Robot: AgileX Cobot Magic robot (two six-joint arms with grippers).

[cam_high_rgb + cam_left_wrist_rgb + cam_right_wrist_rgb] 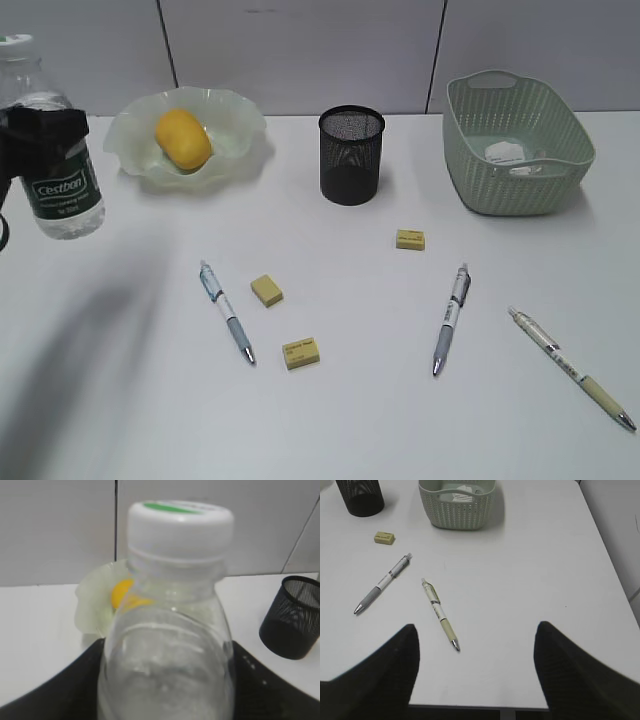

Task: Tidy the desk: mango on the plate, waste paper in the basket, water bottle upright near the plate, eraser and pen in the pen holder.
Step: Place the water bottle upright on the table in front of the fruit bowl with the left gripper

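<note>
Left jaws clamped on the upright water bottle point(55, 150) — right jaws apart, empty, above the desk point(530, 580).

The left gripper point(40, 125) is matte black and blocky. The right gripper point(475, 675) has two broad, rounded black fingers point(385, 672) with a finely textured, slightly rubbery-looking surface.

Three erasers point(298, 352) and three pens point(227, 312) are lying scattered on the desk point(120, 420); its front left corner is staying open.
</note>
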